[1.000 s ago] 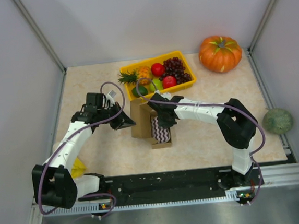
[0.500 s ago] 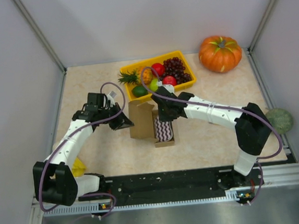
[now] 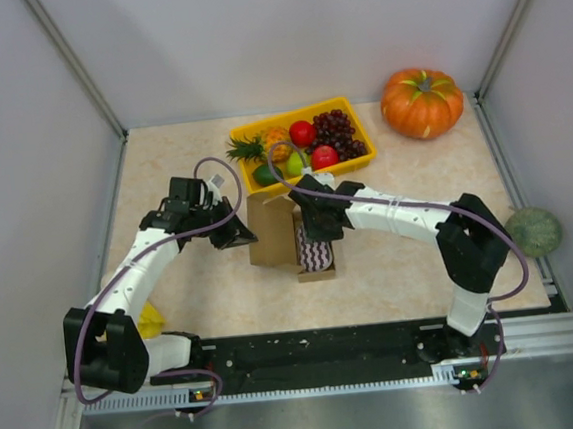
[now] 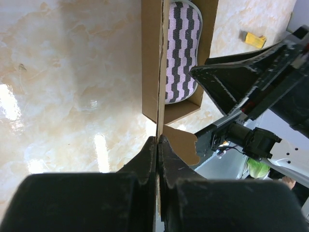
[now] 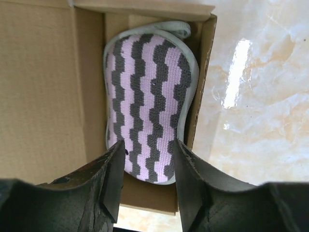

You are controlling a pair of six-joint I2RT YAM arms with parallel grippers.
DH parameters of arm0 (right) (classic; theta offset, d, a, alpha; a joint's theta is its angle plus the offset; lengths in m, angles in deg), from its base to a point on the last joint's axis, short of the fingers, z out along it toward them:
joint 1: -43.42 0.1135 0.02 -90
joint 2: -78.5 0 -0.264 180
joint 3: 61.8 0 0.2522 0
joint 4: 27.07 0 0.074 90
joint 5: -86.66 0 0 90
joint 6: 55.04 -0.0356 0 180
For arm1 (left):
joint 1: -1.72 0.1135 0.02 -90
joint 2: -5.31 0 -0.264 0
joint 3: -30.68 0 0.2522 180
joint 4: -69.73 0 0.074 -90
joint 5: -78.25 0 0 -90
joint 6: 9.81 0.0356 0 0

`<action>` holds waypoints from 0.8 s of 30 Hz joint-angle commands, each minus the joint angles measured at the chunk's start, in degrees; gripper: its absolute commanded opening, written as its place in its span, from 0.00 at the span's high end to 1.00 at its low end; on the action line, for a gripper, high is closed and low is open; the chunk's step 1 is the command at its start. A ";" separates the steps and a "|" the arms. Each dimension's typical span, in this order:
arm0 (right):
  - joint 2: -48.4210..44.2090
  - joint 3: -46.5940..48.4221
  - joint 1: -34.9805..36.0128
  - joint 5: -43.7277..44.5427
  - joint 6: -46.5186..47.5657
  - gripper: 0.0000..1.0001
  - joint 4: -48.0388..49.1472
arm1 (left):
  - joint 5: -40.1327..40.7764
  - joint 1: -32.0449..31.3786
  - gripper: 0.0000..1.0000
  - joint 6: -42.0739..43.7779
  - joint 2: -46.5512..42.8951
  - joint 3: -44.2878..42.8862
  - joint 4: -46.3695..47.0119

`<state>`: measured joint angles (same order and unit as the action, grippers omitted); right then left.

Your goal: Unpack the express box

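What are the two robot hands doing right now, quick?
Left gripper: shut, pinching a flap of the express box.
Right gripper: open, poised over the striped pad inside the box, gripping nothing.

Upright flap (image 3: pixel 267 238) beside box (image 3: pixel 317 272) opng

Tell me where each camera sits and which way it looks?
Top external: above and behind, looking down at the table; left arm, right arm show.
Left wrist: rides its arm, looks along the left gripper, shut on the express box flap.
Right wrist: likewise, looks down past the open right gripper into the box.
Shared by both wrists: the striped pad.
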<state>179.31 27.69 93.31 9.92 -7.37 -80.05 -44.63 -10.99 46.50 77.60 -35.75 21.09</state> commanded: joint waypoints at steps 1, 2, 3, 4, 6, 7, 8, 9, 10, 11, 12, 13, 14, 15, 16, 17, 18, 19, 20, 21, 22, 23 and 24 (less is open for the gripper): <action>1.66 -0.49 0.91 1.07 -0.65 0.56 -0.33 | 0.54 -0.47 1.00 0.47 0.66 -2.00 0.07; 2.54 -0.40 0.83 1.07 -0.57 0.56 -0.24 | 0.45 -0.47 1.00 0.47 0.74 -2.00 0.07; 2.89 0.03 0.82 1.16 -0.48 0.56 -0.15 | 0.54 -0.47 1.00 0.47 0.75 -2.00 -0.02; 3.16 0.13 0.91 1.33 -0.48 0.56 -0.33 | 0.54 -0.56 1.00 0.47 0.75 -2.09 0.07; 3.86 0.30 0.91 2.03 -0.56 0.56 -0.42 | 0.54 -0.56 1.00 0.47 0.75 -2.09 -0.02; 4.04 0.30 0.91 2.30 -0.56 0.55 -0.76 | 0.63 -0.56 1.00 0.38 0.75 -2.18 -0.02; 4.21 0.48 0.91 2.65 -0.65 0.54 -1.03 | 0.71 -0.56 1.00 0.38 0.66 -2.18 -0.11; 4.30 0.65 0.91 3.09 -0.83 0.53 -1.47 | 0.80 -0.65 1.00 0.29 0.66 -2.18 -0.11; 4.39 0.65 0.91 4.14 -0.92 0.53 -2.08 | 0.98 -0.65 1.00 0.21 0.66 -2.09 -0.11; 4.56 0.83 0.91 4.49 -0.83 0.52 -2.43 | 0.89 -0.65 1.00 0.12 0.57 -2.18 -0.11; 5.09 1.18 0.83 5.37 -0.83 0.51 -2.87 | 1.07 -0.74 1.00 0.03 0.74 -2.18 -0.02; 5.35 1.35 0.91 5.72 -0.83 0.50 -3.31 | 0.98 -0.74 1.00 -0.06 0.75 -2.18 -0.02; 5.62 1.97 0.91 5.90 -0.83 0.50 -3.93 | 0.89 -1.00 1.00 -0.14 0.75 -2.18 0.07; 5.88 2.32 1.00 6.60 -0.92 0.49 -4.28 | 0.89 -1.00 1.00 -0.23 0.66 -2.18 0.07; 6.41 2.58 1.00 6.78 -0.74 0.48 -4.54 | 0.89 -1.00 1.00 -0.23 0.74 -2.18 0.07; 6.76 3.11 1.17 6.78 -0.57 0.47 -4.81 | 0.89 -1.18 1.00 -0.32 0.66 -2.18 0.16; 7.11 3.38 1.26 7.39 -0.13 0.44 -4.90 | 0.89 -1.26 1.00 -0.32 0.66 -2.18 0.16; 7.90 3.64 1.44 7.57 0.05 0.42 -4.90 | 0.80 -1.26 1.00 -0.32 0.83 -2.09 0.24; 8.60 3.90 1.44 7.40 0.14 0.40 -4.90 | 0.80 -1.44 1.00 -0.32 0.83 -2.00 0.33; 9.22 4.08 1.53 7.14 0.31 0.36 -4.90 | 0.89 -1.35 1.00 -0.32 1.01 -1.92 0.33; 10.44 4.17 1.44 6.79 0.49 0.35 -4.90 | 0.80 -1.44 1.00 -0.32 1.18 -1.92 0.33; 10.98 4.26 1.44 6.35 0.49 0.34 -4.90 | 0.80 -1.44 1.00 -0.23 1.10 -1.92 0.42; 11.24 4.17 1.44 5.56 0.58 0.33 -4.55 | 0.80 -1.44 1.00 -0.32 1.01 -1.83 0.42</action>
<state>187.93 30.27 94.14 14.31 -7.52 -83.37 -43.80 -12.28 46.21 78.30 -35.84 21.16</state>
